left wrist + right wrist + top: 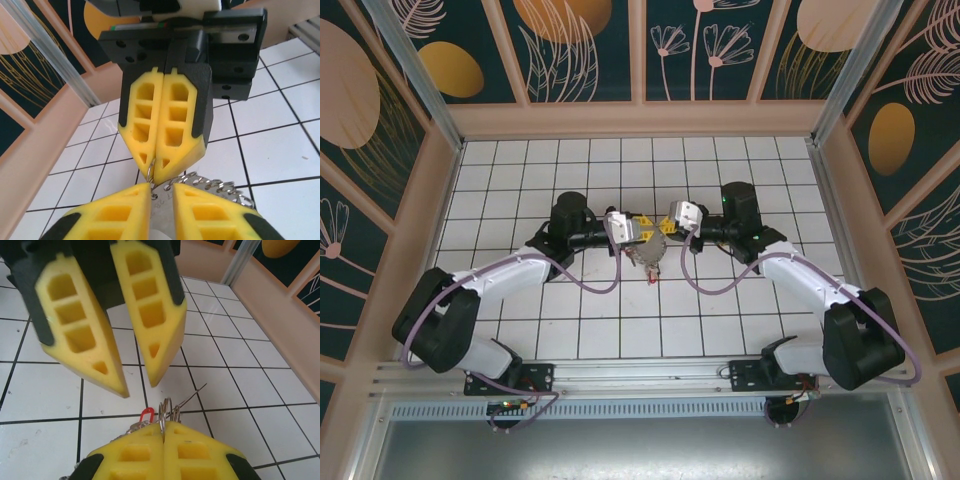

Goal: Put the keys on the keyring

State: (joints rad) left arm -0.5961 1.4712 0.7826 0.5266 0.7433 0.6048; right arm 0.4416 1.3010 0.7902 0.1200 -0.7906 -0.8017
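Jaws of the right gripper are squeezed shut on the keyring. It is a thin silvery wire loop that pokes up from between the 2 yellow fingers at the bottom middle of the right wrist view. A little red tag sits just beside the loop, on its left.

Jaws of the left gripper point down from the top of that view with a narrow gap between them, and white tiles show through the gap. In the left wrist view something flat and silvery shows in that gap, but I cannot tell if the jaws touch it.

From the top view, the 2 grippers meet nose to nose in the middle of the worktop. The keys are a small greyish bunch just below them in the picture.
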